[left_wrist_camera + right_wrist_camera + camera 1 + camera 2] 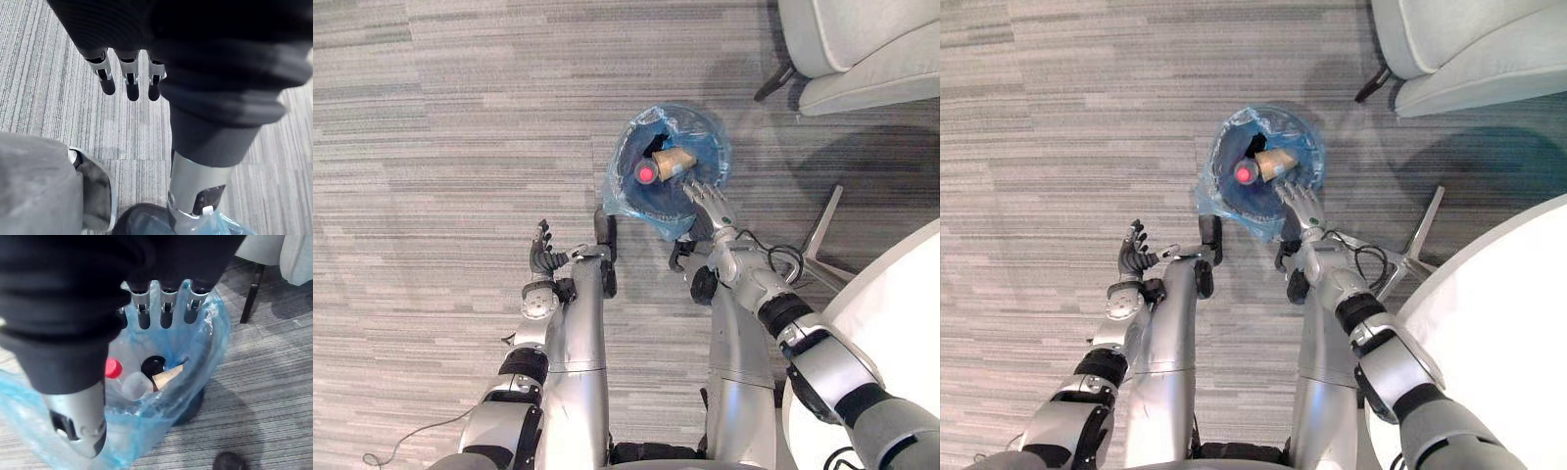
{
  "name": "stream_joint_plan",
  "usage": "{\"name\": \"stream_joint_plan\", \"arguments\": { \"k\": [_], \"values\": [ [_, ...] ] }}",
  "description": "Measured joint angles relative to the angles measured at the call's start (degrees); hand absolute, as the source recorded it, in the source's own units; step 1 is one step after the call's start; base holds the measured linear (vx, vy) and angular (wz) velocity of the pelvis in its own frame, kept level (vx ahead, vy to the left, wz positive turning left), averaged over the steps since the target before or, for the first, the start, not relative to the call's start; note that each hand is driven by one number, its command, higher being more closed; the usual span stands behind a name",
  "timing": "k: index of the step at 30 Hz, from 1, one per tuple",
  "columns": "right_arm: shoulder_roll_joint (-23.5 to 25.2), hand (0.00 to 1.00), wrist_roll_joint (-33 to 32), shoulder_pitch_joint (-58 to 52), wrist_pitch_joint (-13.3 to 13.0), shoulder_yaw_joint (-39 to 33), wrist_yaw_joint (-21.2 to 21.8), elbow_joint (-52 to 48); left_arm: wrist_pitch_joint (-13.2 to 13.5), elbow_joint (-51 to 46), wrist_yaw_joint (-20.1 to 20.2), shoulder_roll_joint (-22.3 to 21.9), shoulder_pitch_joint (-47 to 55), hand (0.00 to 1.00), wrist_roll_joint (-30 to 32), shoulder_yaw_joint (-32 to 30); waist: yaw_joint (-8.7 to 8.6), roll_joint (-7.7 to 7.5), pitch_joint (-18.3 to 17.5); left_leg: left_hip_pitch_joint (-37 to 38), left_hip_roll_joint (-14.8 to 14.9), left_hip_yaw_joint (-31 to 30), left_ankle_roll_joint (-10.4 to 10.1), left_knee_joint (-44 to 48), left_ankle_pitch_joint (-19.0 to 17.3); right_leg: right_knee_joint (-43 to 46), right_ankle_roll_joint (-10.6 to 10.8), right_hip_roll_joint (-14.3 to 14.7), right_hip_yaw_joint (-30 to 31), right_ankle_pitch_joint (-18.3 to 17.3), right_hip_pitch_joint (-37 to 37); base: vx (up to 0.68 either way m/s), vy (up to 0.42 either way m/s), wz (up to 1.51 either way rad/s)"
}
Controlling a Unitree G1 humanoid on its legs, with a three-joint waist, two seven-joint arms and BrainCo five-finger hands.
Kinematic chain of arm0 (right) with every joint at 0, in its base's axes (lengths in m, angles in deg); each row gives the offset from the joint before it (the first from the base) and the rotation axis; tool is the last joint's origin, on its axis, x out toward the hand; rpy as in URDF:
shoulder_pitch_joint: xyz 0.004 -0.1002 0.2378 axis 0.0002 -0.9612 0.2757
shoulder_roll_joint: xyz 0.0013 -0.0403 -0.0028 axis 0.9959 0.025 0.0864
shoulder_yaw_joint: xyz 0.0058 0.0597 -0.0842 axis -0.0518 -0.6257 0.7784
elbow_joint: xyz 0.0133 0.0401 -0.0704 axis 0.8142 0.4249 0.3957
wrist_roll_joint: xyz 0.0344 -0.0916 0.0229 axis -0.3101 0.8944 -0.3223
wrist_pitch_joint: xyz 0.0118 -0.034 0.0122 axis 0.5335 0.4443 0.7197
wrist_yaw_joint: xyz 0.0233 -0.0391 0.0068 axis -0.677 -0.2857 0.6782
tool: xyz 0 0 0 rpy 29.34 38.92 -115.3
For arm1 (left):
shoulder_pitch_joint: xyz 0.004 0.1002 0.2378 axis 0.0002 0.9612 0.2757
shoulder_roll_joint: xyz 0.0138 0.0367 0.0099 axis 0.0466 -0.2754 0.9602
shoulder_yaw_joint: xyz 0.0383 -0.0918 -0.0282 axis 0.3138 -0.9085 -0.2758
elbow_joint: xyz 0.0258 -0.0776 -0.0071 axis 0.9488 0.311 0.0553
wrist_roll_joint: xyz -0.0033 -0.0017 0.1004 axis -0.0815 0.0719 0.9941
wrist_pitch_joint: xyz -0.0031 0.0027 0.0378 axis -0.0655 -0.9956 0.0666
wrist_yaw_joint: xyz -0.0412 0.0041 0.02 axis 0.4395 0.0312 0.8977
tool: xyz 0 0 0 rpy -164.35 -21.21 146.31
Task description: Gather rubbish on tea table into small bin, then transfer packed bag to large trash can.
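You're looking at an office lounge or waiting area, going by the furnishings. The floor is grey carpet (460, 117) laid in striped tiles with visible seams, the hard-wearing commercial kind. At the far right, a pale grey upholstered armchair (862, 49) stands on a thin dark leg (773, 83). Nearer to you is the curved edge of a round white table (901, 323), carried on slanted metal legs (827, 220). A small bin (194, 407) with a blue plastic liner (625, 196) stands on the carpet near the armchair.
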Motion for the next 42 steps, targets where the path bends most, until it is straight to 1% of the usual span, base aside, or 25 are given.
{"name": "stream_joint_plan", "arguments": {
  "k": [3,4,5,7,13,19,22,25,27,28,30,33,35,36,37,39,41,42],
  "values": [
    [0.0,0.00,0.0,0.5,0.3,-0.3,0.0,0.3,0.2,-0.4,0.0,0.0,-0.2,0.00,-1.2,0.0,0.06,0.00,0.0,-1.0,-0.2,-0.3,0.0,0.3,0.0,0.2,0.4,-0.1,0.0,-0.4,-0.9,0.00,0.016,0.08],
    [0.0,1.00,0.1,0.9,0.4,-0.3,-0.1,1.1,0.4,-0.9,0.0,0.0,-0.4,0.00,-1.9,0.1,0.19,0.01,0.0,-1.9,-0.2,-0.4,0.0,0.6,0.0,0.7,0.9,-0.2,0.0,-0.8,-1.7,-0.02,0.025,0.07],
    [0.0,1.00,0.1,1.1,0.4,-0.4,-0.1,1.6,0.4,-0.9,0.0,-0.1,-0.6,0.00,-2.2,0.1,0.34,0.01,0.0,-2.2,-0.3,-0.5,0.0,0.7,0.0,0.9,0.9,-0.2,0.0,-0.9,-2.1,-0.03,0.018,0.06],
    [0.3,1.00,0.1,1.3,1.1,-0.4,-0.1,2.4,0.4,-1.3,0.0,-0.2,-1.7,0.00,-2.6,0.2,1.25,0.02,0.0,-3.6,-0.4,-0.5,0.2,1.1,-0.1,1.7,0.7,-0.5,-0.1,-1.1,-3.6,-0.03,0.015,0.09],
    [1.8,1.00,-0.1,1.9,1.3,-0.4,-0.2,2.4,0.4,-1.9,-0.1,-0.2,-2.1,0.00,-3.2,0.1,1.22,0.02,0.0,-4.9,-0.5,-0.8,-0.2,2.0,0.1,2.9,0.4,-1.0,-0.4,-1.5,-4.8,-0.01,0.006,0.05],
    [1.9,1.00,-0.9,1.9,1.2,-0.5,-0.6,2.1,0.3,-2.0,-0.1,-0.2,-2.1,0.00,-3.2,0.0,1.22,0.03,0.0,-4.9,-0.5,-0.8,-0.3,2.3,0.1,3.0,0.3,-1.0,-0.4,-1.5,-4.8,0.00,0.000,0.00],
    [2.3,1.00,-1.5,1.8,1.2,-0.6,-1.5,1.3,0.1,-2.1,-0.2,-0.2,-2.1,0.00,-3.2,-0.2,1.22,0.03,0.0,-4.9,-0.3,-0.8,-0.2,2.8,0.1,3.4,0.3,-0.9,-0.4,-1.5,-4.7,0.00,0.009,-0.01],
    [2.7,1.00,-3.3,-0.2,0.9,-1.1,-2.0,-4.3,-0.3,-2.1,-0.3,-0.2,-2.1,0.00,-3.1,-0.5,1.06,0.02,0.0,-4.6,-0.2,-1.0,-0.1,3.8,0.0,4.0,0.3,-0.8,-0.4,-1.5,-4.2,-0.01,0.027,-0.05],
    [3.4,1.00,-5.2,-2.6,0.4,-1.6,-2.5,-8.6,-1.3,-2.1,-0.2,-0.4,-1.8,0.00,-3.0,-0.5,0.88,0.01,0.0,-3.7,-0.1,-1.0,0.1,4.6,-0.1,4.3,0.3,-0.8,-0.4,-1.5,-3.1,-0.02,0.038,-0.07],
    [3.8,1.00,-5.4,-3.4,0.3,-2.2,-2.5,-9.6,-1.3,-2.1,-0.2,-0.4,-1.7,0.00,-3.0,-0.5,0.85,0.00,0.0,-3.3,0.0,-1.0,0.1,4.7,-0.2,4.4,0.3,-0.8,-0.4,-1.5,-2.7,-0.03,0.037,-0.06],
    [4.8,1.00,-7.1,-6.2,0.2,-2.8,-2.6,-12.8,-2.0,-2.3,-0.2,-0.9,-0.9,0.00,-2.3,-0.6,0.74,-0.09,-0.1,-1.5,0.0,-0.8,0.6,5.0,-0.6,4.4,0.3,-0.8,-0.3,-1.5,-0.8,-0.04,0.034,-0.06],
    [6.3,1.00,-8.3,-10.0,0.0,-3.9,-2.7,-18.2,-2.5,-2.8,-0.1,-1.2,1.5,0.00,-1.6,-0.7,0.55,-0.24,-0.2,1.7,0.2,-0.1,0.5,4.9,-1.1,4.4,0.3,-0.8,0.2,-1.5,2.1,-0.05,0.040,-0.10],
    [8.3,1.00,-10.3,-13.7,-0.1,-5.1,-2.7,-22.4,-2.5,-3.2,-0.1,-1.2,4.1,0.00,-0.7,-0.8,-0.27,-0.37,-0.3,5.2,0.6,0.3,0.7,4.9,-1.5,3.9,0.3,-0.7,0.3,-1.6,5.5,-0.05,0.031,-0.14],
    [8.7,1.00,-10.7,-14.5,-0.3,-5.2,-2.7,-23.4,-2.5,-3.3,-0.1,-1.2,4.8,0.00,-0.7,-0.8,-0.34,-0.40,-0.3,6.2,0.7,0.3,0.7,4.9,-1.7,3.8,0.3,-0.6,0.3,-1.6,6.5,-0.06,0.021,-0.13],
    [9.2,1.00,-12.2,-18.2,-0.8,-5.5,-2.6,-26.7,-3.1,-3.3,0.0,-1.6,6.2,0.00,-0.5,-0.8,-0.48,-0.74,-0.5,9.5,0.8,0.6,0.7,4.6,-1.9,3.4,0.3,-0.5,0.5,-1.6,9.6,-0.06,0.007,-0.09],
    [9.7,1.00,-13.4,-20.6,-1.8,-6.1,-2.5,-29.0,-3.7,-3.1,0.1,-2.0,7.0,0.00,0.3,-1.0,-0.51,-0.99,-0.6,11.9,0.8,0.7,0.5,4.0,-2.1,2.9,0.2,-0.4,0.5,-1.7,11.9,-0.04,-0.006,-0.08],
    [12.0,1.00,-16.1,-26.6,-2.4,-6.9,-1.9,-32.7,-4.1,-2.8,0.2,-2.4,9.4,0.00,1.1,-0.9,-0.51,-2.13,-1.3,17.4,1.1,1.2,0.5,2.5,-2.1,1.2,0.2,0.0,0.6,-1.7,17.3,-0.04,-0.031,-0.11],
    [12.6,1.00,-16.6,-27.8,-2.6,-6.9,-1.4,-33.5,-4.2,-2.8,0.2,-2.4,10.1,0.00,1.5,-0.8,-0.53,-2.44,-1.4,19.0,1.1,1.5,0.3,1.9,-2.2,0.7,0.1,0.1,0.5,-1.7,18.8,-0.03,-0.040,-0.10]
  ]
}}
